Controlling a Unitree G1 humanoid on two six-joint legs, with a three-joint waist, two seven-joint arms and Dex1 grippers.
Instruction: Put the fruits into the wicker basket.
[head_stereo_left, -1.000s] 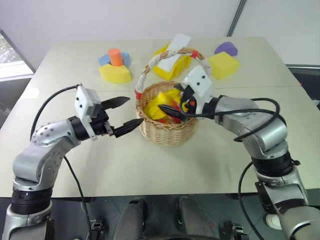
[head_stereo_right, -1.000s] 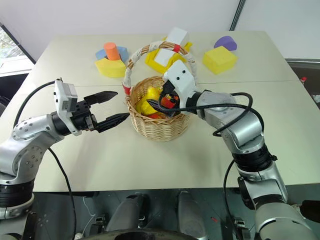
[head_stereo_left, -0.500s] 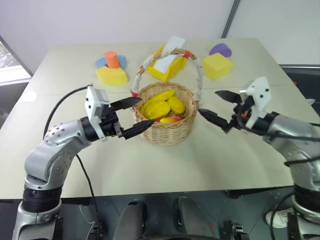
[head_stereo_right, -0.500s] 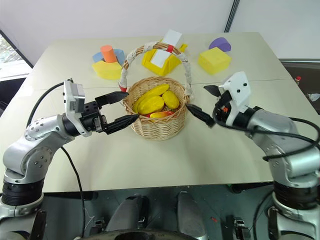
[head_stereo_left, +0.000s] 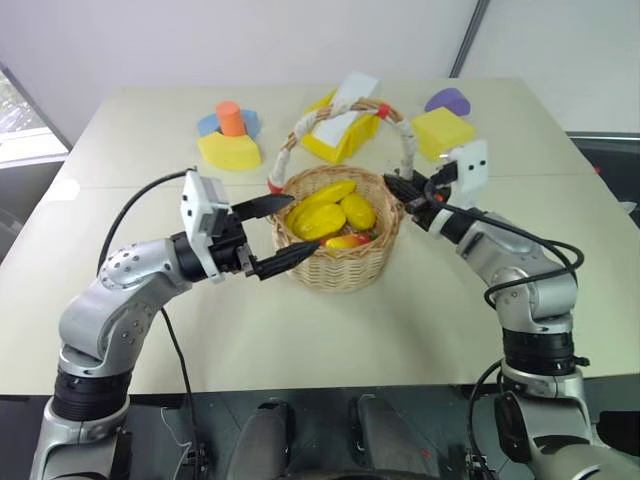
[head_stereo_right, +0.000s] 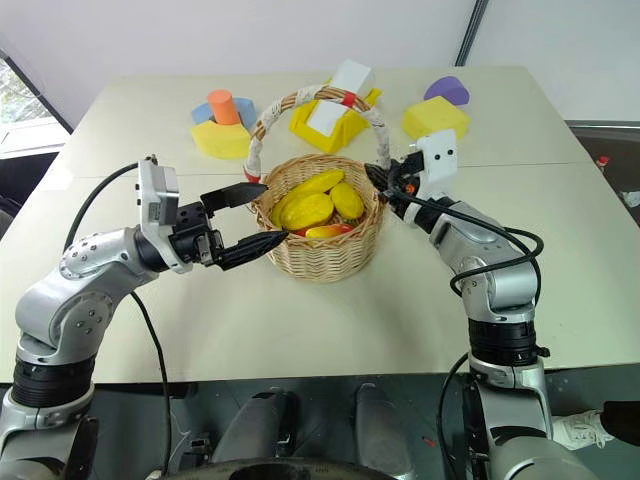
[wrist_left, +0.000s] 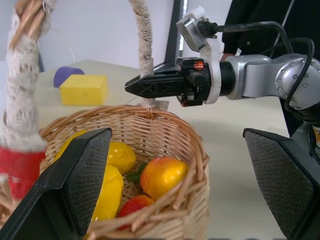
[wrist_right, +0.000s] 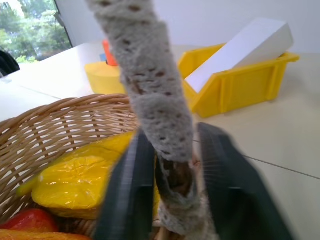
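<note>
Now the wicker basket (head_stereo_left: 342, 240) is seen on the worktop (head_stereo_left: 420, 310), with the fruits (head_stereo_left: 345, 238) lying inside it among yellow pieces. The right hand (head_stereo_left: 410, 190) is pinched on the base of the basket's handle (wrist_right: 160, 115). The left hand (head_stereo_left: 272, 236) is held spread at the basket's near rim, gripping nothing.

Head eyes look down; both wrist views closely share the wicker basket (wrist_left: 150, 150).

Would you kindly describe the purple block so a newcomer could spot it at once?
Start at the wicker basket in the middle of the table, then look to the far right corner. The purple block lies there, just behind a yellow block. It is the lone purple piece, with a rounded top.
</note>
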